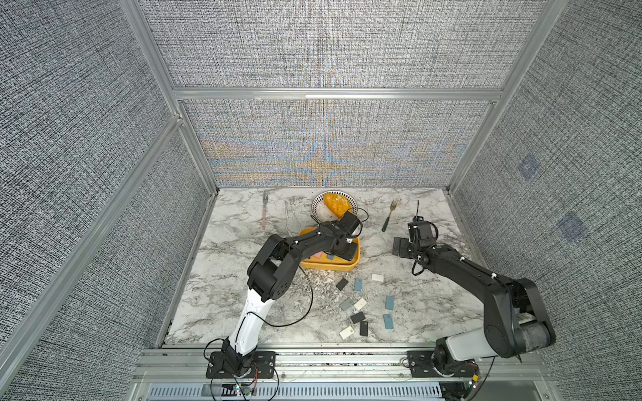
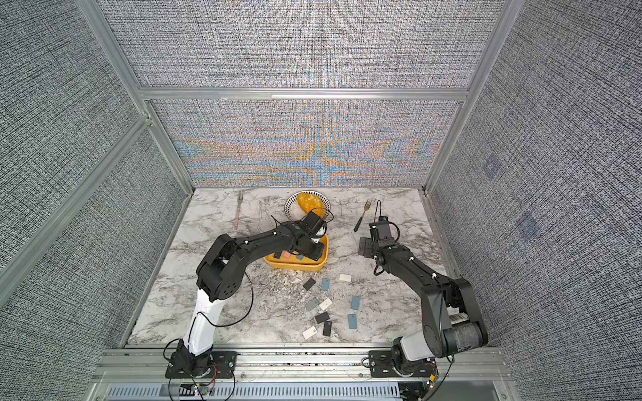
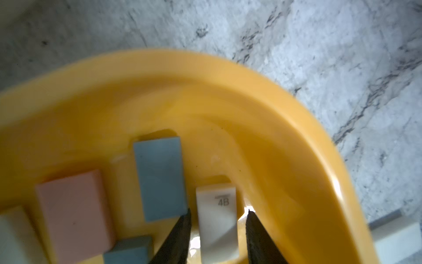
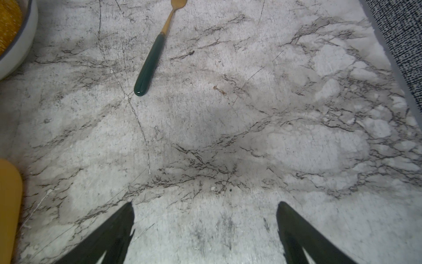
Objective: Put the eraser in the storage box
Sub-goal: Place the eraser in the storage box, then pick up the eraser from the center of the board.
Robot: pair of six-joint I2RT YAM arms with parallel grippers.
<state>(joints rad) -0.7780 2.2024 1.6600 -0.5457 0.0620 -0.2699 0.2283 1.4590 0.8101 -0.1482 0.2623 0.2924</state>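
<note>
Left end effector (image 3: 219, 211) — elbow bent, dipped into storage box (image 3: 296, 128) — straddles eraser (image 3: 217, 219), jaws just clear.

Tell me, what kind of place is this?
Probably a robot practice booth, not a kitchen: a left arm and right arm fixed by a marble-look table, grey fabric walls in a metal frame, erasers scattered by a yellow storage box.

The shallow rectangular plastic storage box (image 3: 285, 137) is warm yellow. Between the black left fingers (image 3: 180, 233) lies a white rectangular rubber eraser (image 3: 217, 226) printed "4B" in grey. Just outside 1 finger is a slate-blue rectangular eraser (image 3: 159, 178), beyond it a pale pink rectangular eraser (image 3: 73, 217). The flat marble-look bench (image 3: 319, 45) is white with dark grey veins. Ahead of the black right fingers (image 4: 109, 233), a metal fork (image 4: 150, 66) has a dark green handle and gold neck.
</note>
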